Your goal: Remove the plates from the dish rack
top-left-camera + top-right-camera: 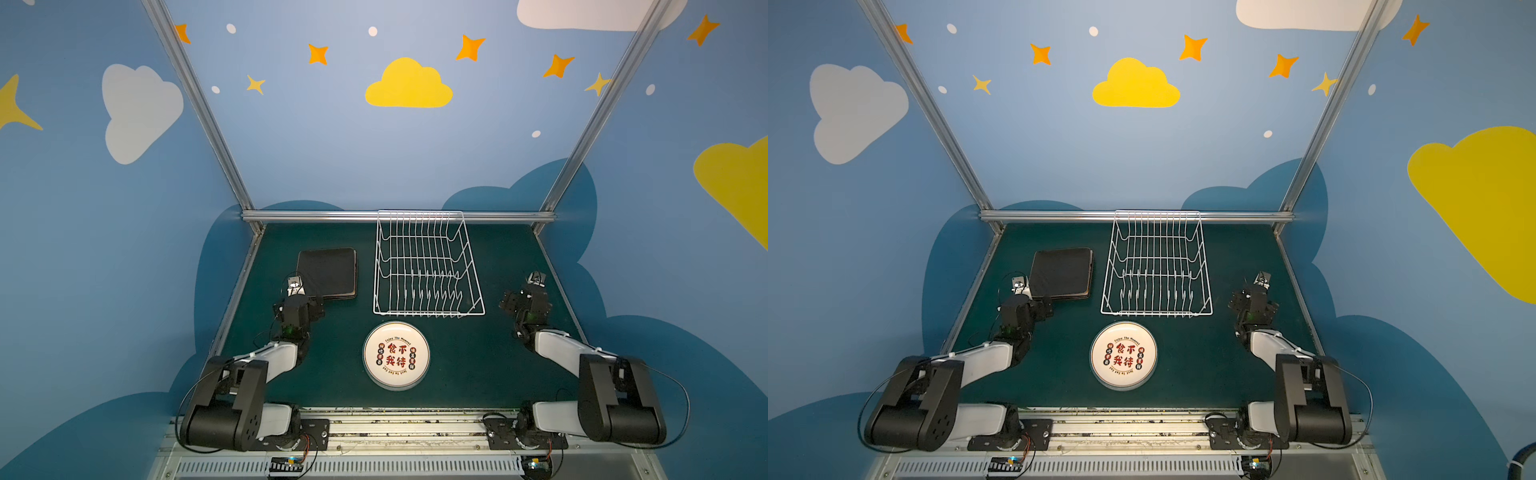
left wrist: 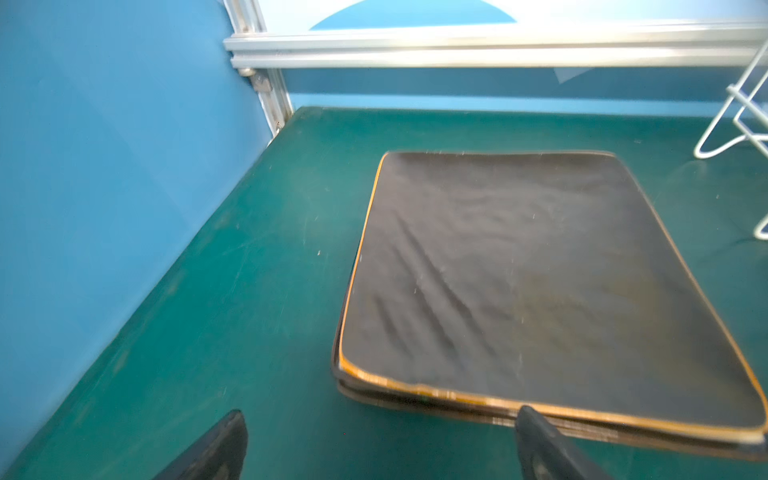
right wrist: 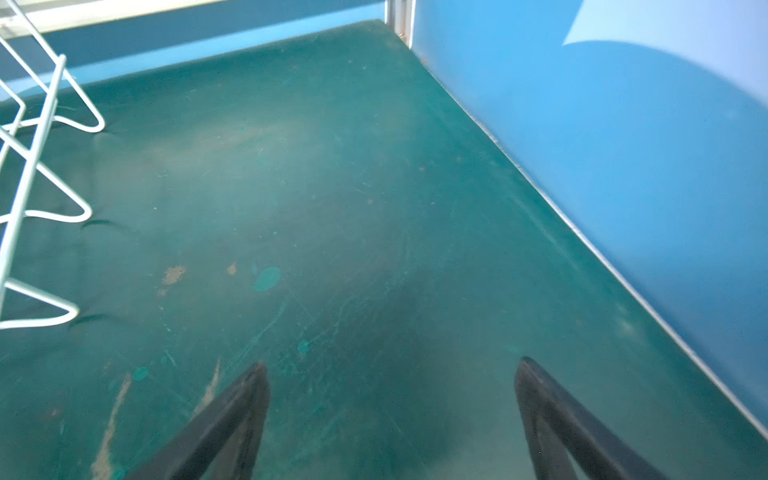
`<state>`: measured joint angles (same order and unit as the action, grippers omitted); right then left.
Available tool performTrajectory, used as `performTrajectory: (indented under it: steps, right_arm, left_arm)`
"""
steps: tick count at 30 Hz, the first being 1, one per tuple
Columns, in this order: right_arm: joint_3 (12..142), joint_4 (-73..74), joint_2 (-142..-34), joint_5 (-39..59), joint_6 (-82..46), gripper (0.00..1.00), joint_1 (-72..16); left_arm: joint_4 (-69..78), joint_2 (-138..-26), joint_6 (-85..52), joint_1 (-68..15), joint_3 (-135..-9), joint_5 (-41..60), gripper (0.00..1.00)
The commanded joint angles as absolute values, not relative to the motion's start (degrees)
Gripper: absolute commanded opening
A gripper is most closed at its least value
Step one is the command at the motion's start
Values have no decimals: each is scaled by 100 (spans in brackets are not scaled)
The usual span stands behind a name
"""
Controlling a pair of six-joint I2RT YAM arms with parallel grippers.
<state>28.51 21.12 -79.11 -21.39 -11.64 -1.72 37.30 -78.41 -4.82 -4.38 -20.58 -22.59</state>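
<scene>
The white wire dish rack [image 1: 428,266] [image 1: 1156,266] stands at the back centre with nothing between its tines. Rounded-square black plates [image 1: 328,272] [image 1: 1062,272] lie stacked flat left of it; the left wrist view shows the stack's orange-edged top plate [image 2: 519,270]. A round white plate with red print [image 1: 396,355] [image 1: 1123,355] tops a low stack in front of the rack. My left gripper [image 1: 301,297] [image 2: 382,411] is open, low at the black stack's near left corner, one fingertip [image 2: 536,432] beside its edge. My right gripper [image 1: 525,297] [image 3: 392,362] is open over bare mat right of the rack.
The green mat [image 1: 478,374] is bounded by blue walls on both sides and an aluminium rail [image 1: 316,215] at the back. The rack's wire feet show at the edge of each wrist view [image 2: 744,112] [image 3: 37,137]. The arm bases sit along the front edge.
</scene>
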Motion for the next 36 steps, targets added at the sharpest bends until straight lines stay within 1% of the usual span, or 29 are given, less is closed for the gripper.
performTrajectory:
  steps: [1, 3, 5, 8, 11, 13, 16, 19, 36]
  right_arm:
    - [3232, 1861, -8016, -1825, -1278, 92, -199]
    - [3194, 1962, -8020, -1657, -1163, 92, -211]
    - [3150, 2037, -8009, -1560, -1118, 92, -211]
    - [3076, 2161, -8002, -1402, -1036, 92, -197]
    - [3122, 2153, -8063, -1238, -939, 92, -204]
    - [3088, 2281, -8118, -1035, -847, 92, -196]
    - [2709, 3117, -8275, -960, -603, 92, -222]
    - [2840, 2745, -8225, -1053, -870, 92, -209]
    - [2856, 2717, -8251, -1089, -870, 92, -214]
  left_arm:
    - [4567, -8145, -347, -283, -2041, -1944, 99]
    - [4915, -8366, -409, -177, -1963, -1720, 99]
    - [4799, -8474, -339, -152, -2037, -1463, 99]
    - [5495, -8993, -250, -109, -2009, -1297, 99]
    - [4758, -8801, -307, -74, -2229, -1198, 99]
    - [4759, -8813, -325, -61, -2246, -1168, 99]
    - [4732, -8811, -332, -57, -2251, -1167, 99]
    - [4715, -8809, -332, -56, -2251, -1169, 99]
    - [4713, -8790, -325, -59, -2245, -1167, 99]
